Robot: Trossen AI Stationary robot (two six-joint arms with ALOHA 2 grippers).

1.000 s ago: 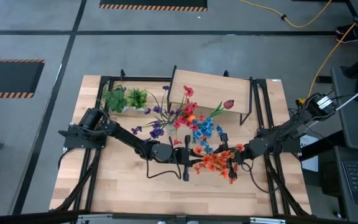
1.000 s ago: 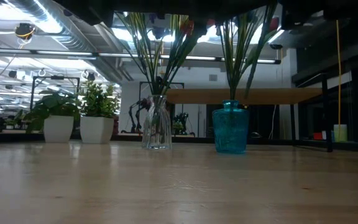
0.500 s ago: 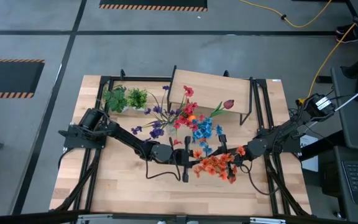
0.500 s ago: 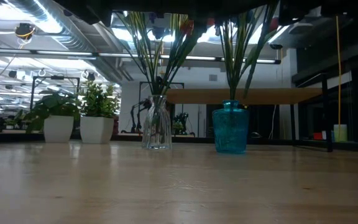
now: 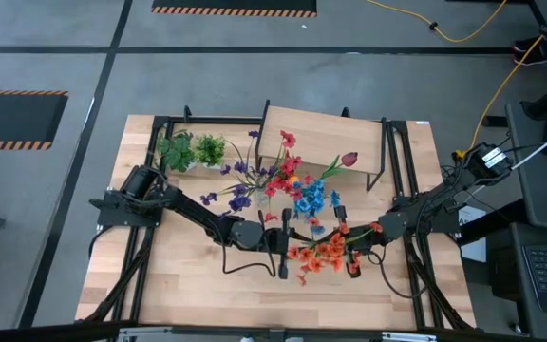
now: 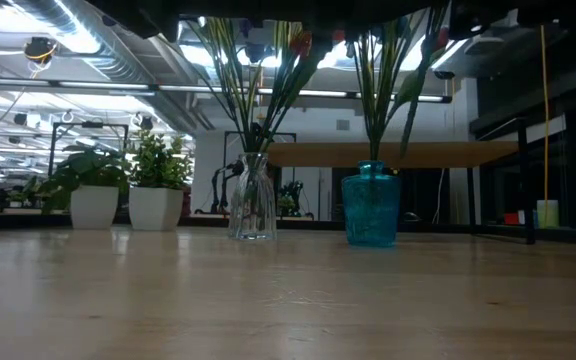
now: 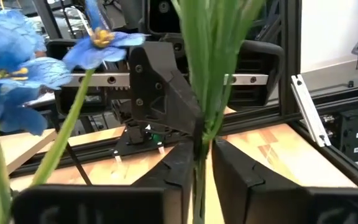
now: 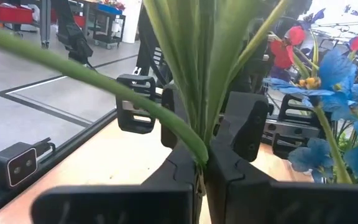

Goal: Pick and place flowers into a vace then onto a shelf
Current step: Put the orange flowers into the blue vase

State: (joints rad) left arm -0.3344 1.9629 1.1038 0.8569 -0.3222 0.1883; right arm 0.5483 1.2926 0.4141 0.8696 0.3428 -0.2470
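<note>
The orange-red spray (image 5: 319, 253) stands between my two grippers, above the table's near middle. My left gripper (image 5: 285, 243) comes at it from the left and is opening around green stems. My right gripper (image 5: 353, 239) comes from the right, shut on green stems. Blue blooms (image 5: 309, 199) and red and purple blooms (image 5: 272, 179) stand in the teal vase (image 6: 371, 208) and the clear glass vase (image 6: 252, 208). A dark red bud (image 5: 348, 160) reaches over the shelf (image 5: 323, 139), which stands on black legs at the far side. My left gripper is opening around a bunch of green stems (image 7: 199, 142) between its two fingers (image 7: 178, 167), reaching level from the table's left, fingers across the stems. The stems rise upright above the fingers. My right gripper pinches green stems (image 8: 199, 148) between its two fingers (image 8: 227, 167), level from the table's right and across them. The stems and leaves fan upward from the hold; their lower end is hidden.
Two leafy green tufts in white pots (image 5: 191, 151) (image 6: 118, 205) stand at the far left corner. Black frame rails (image 5: 399, 171) run along both table sides. Bare wood (image 5: 207, 285) lies along the near edge.
The orange-red spray has shifted a little toward the table's left and near edge, and my right gripper has kept its place. The left gripper has kept its place. The right has closed, and the left is starting to open.
</note>
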